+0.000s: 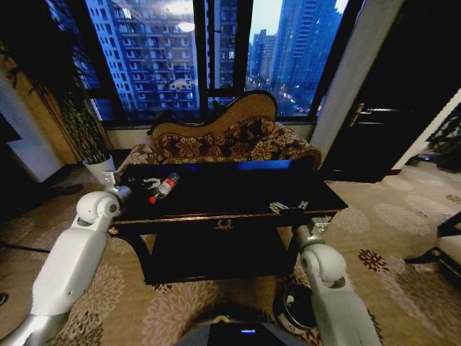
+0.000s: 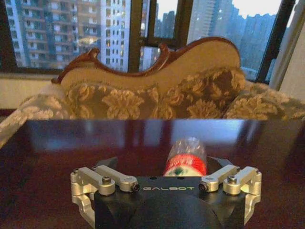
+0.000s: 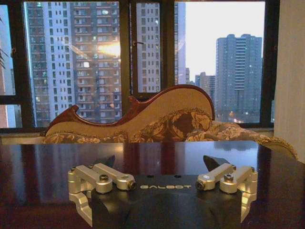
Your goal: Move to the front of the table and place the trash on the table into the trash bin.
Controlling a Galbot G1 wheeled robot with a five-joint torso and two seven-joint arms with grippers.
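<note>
Item: clear plastic bottle [image 1: 166, 187], red cap and red label; lying on its side near the left rear corner of the black glossy bench [image 1: 238, 189]. In the left wrist view, bottle [image 2: 186, 160] seen end-on just ahead of the palm, between the two spread jaws, not yet touched as far as can be told.

Handling, judged: appears empty, so light; thin walls, likely to dent under a hard squeeze; round and smooth, prone to roll or skid on the polished top. Best taken across the labelled middle of the body, jaws square to its long axis; cap end too narrow for a sure hold.

Left gripper [image 1: 148, 183]: at the bench's left rear, beside the bottle; jaws spread wide.

Right gripper [image 1: 288, 209]: low over the bench's right front edge; jaws spread, nothing between them in the right wrist view [image 3: 162, 179].

Other trash: none seen.

Trash bin [image 1: 297, 305]: black, pale-rimmed, on the carpet in front of the bench, toward its right end, beside the right arm.
</note>
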